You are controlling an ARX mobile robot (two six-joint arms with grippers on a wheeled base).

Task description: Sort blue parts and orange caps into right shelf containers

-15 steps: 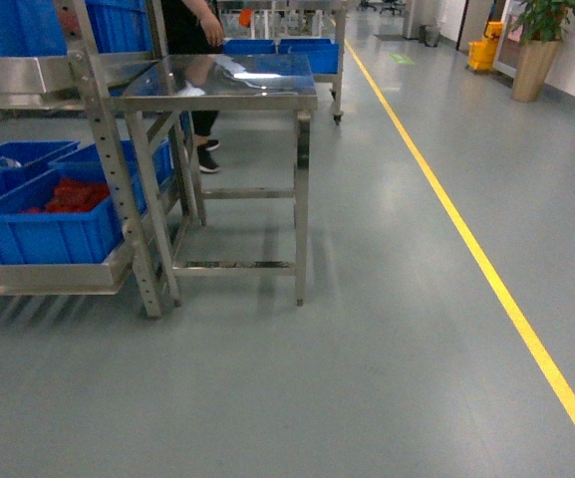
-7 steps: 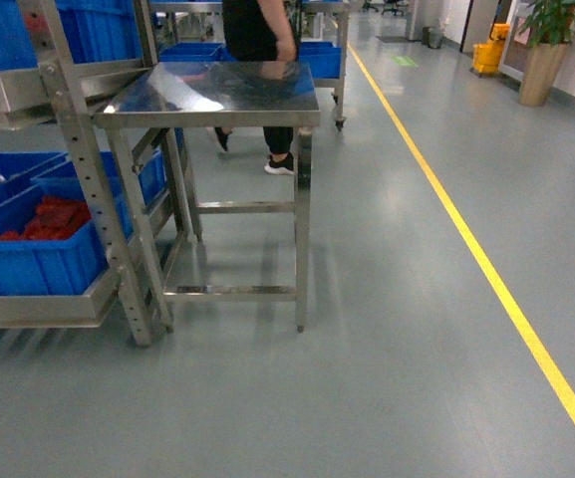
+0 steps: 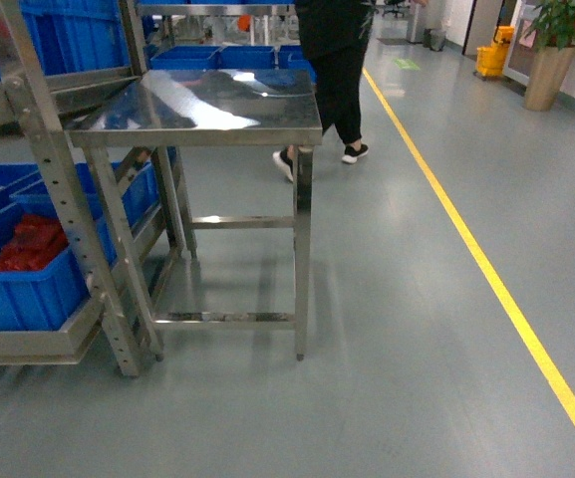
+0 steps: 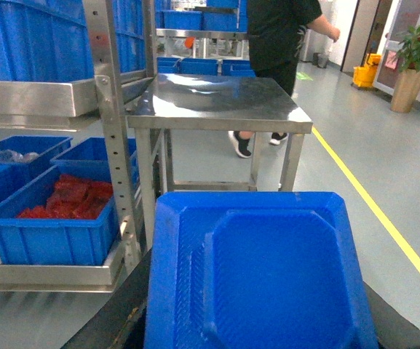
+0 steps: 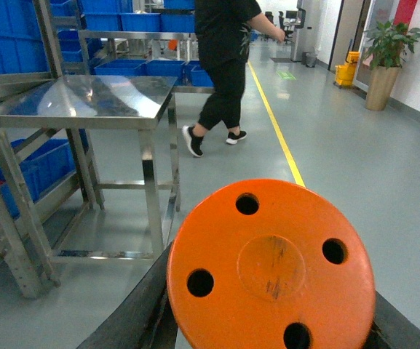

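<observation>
Close under the left wrist camera lies a blue part point(image 4: 268, 273), a moulded plastic tray shape with chamfered corners and a fine ribbed band along its left inner slope; dark arm structure shows at both lower edges, but the fingers themselves are hidden, so I cannot tell whether they are spread or pinching. The right wrist view is filled the same way by an orange cap point(image 5: 271, 265), a flat round disc with four holes around a faintly raised, scuffed centre; again the fingers are out of sight and their state cannot be told. Neither piece nor either arm appears in the head view, which shows only the surroundings: a polished steel desk point(image 3: 207, 105) with a mirror-bright top and thin square legs, a perforated steel shelf rack point(image 3: 63, 199) just beside it on the left, and a blue bin point(image 3: 23, 279) of red pieces on the lowest shelf. A person point(image 3: 337, 70) in black walks past behind the desk. A yellow line point(image 3: 486, 269) runs along the smooth grey floor
</observation>
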